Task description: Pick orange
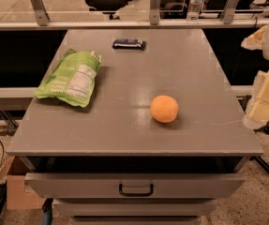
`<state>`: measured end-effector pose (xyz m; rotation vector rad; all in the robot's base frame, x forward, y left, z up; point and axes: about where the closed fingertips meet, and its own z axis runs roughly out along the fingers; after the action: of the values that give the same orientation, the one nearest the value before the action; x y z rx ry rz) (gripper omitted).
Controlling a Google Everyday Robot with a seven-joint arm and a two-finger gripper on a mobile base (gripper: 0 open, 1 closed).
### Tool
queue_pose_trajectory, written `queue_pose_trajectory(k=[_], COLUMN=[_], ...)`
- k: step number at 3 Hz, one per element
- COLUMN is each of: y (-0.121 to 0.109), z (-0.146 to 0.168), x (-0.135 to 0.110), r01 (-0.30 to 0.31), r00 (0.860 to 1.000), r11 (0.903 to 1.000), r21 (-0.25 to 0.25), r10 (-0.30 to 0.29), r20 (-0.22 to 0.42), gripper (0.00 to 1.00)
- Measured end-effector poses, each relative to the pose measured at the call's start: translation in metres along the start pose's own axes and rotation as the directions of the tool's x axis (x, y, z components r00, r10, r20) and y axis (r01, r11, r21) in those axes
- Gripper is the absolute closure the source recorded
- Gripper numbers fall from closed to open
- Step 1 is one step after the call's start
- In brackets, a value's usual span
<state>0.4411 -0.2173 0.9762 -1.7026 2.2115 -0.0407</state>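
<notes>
The grey table (124, 125) fills the middle of the camera view, and clock positions below are read from the centre of its top. The orange (164, 108) rests directly on the tabletop at about 5 o'clock, nearer the front edge than the rear edge and clear of all other items. The green snack bag (70, 78) lies flat at about 9 o'clock, close to the left edge, label side up, well apart from the orange. A small dark wrapped bar (129, 43) lies at 12 o'clock near the rear edge. The gripper (265, 95) is at about 3 o'clock, outside the right edge of the table and partly cut off by the frame edge; it is not touching the orange or the tabletop. Whether the gripper is open or closed cannot be determined from this view. Below the front edge, at 6 o'clock, the top drawer (134, 184) stands pulled out, with a dark handle (136, 190) at its middle. Beyond the rear rail, a water bottle (196, 0) stands upright at about 1 o'clock. A cardboard box (18, 189) sits on the floor at about 7 o'clock.
</notes>
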Motion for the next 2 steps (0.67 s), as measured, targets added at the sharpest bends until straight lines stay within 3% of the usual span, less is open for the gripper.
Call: queue_pose_trajectory(k=[1,2], y=[-0.017,-0.024], z=[0.015,0.034], x=[0.018,0.017], r01=[-0.033,-0.004], r00=[0.989,0.941], r11=[0.9992,0.9992], r21=[-0.023,-0.039], r10=[0.035,0.017], r20=[0.14,0.337], gripper=[0.0,0.0])
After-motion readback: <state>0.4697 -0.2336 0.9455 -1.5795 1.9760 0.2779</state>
